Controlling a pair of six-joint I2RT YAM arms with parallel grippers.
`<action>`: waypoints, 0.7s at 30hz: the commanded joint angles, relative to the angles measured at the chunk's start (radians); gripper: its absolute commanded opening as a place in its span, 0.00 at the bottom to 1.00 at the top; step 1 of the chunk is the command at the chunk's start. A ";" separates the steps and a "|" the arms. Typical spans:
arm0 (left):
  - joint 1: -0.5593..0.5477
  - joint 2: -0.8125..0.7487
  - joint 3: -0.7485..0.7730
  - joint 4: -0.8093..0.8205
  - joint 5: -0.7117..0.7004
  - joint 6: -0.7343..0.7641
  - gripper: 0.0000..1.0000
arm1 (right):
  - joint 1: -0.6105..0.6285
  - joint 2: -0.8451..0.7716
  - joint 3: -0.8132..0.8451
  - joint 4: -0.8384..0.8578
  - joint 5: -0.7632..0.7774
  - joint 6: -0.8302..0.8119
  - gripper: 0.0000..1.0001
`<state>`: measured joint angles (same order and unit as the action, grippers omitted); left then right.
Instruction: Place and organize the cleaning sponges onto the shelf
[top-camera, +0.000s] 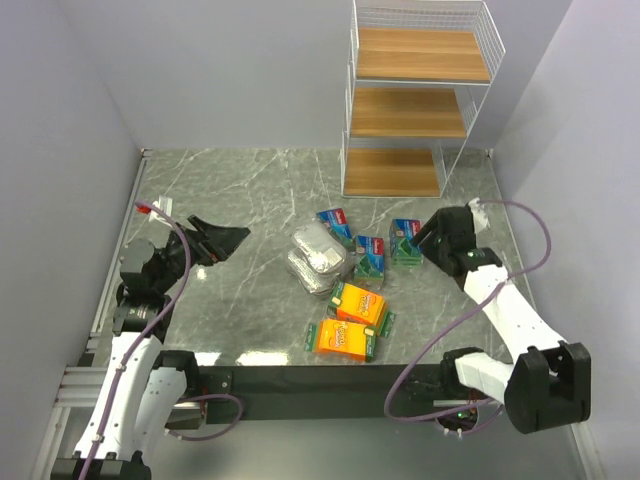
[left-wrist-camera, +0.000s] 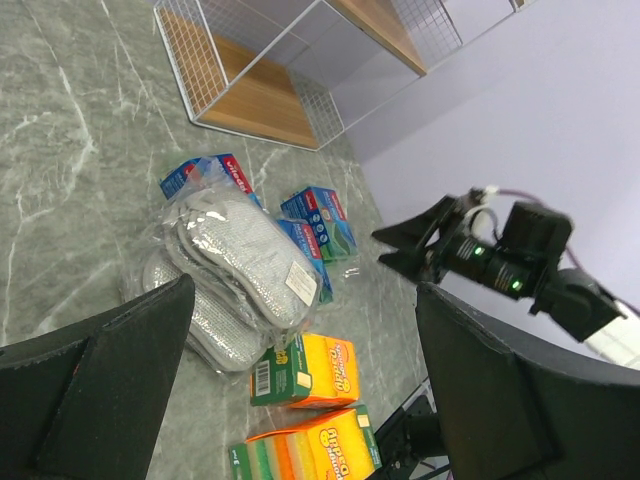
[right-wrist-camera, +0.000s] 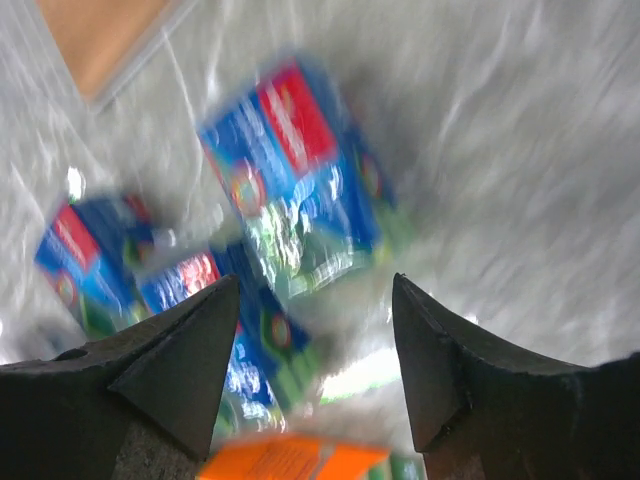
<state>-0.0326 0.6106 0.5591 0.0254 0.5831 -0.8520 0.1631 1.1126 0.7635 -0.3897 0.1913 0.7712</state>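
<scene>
Three blue-and-green sponge packs (top-camera: 371, 255) lie in a row before the white wire shelf (top-camera: 412, 100), the right one (top-camera: 404, 240) next to my right gripper (top-camera: 428, 236). Two silvery grey packs (top-camera: 318, 258) are stacked left of them. Two orange packs (top-camera: 358, 303) lie nearer. My right gripper is open and empty just right of the right blue pack (right-wrist-camera: 300, 180); its view is blurred. My left gripper (top-camera: 222, 240) is open and empty, left of the pile. The left wrist view shows the grey packs (left-wrist-camera: 235, 265) and an orange pack (left-wrist-camera: 305, 370).
The shelf's three wooden boards (top-camera: 390, 172) hold nothing. Grey walls close in left, back and right. A black bar (top-camera: 300, 378) runs along the near table edge between the arm bases.
</scene>
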 joint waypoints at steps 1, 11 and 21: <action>-0.003 -0.006 0.001 0.034 0.020 -0.001 0.99 | -0.005 -0.029 -0.117 0.061 -0.214 0.179 0.70; -0.003 -0.029 -0.005 0.010 0.011 0.007 0.99 | -0.005 -0.198 -0.286 0.173 -0.207 0.434 0.73; -0.001 -0.029 -0.021 0.024 0.020 -0.007 0.99 | -0.013 -0.203 -0.371 0.258 -0.193 0.617 0.73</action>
<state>-0.0326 0.5907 0.5438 0.0227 0.5831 -0.8551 0.1589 0.9054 0.4034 -0.1890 -0.0196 1.3109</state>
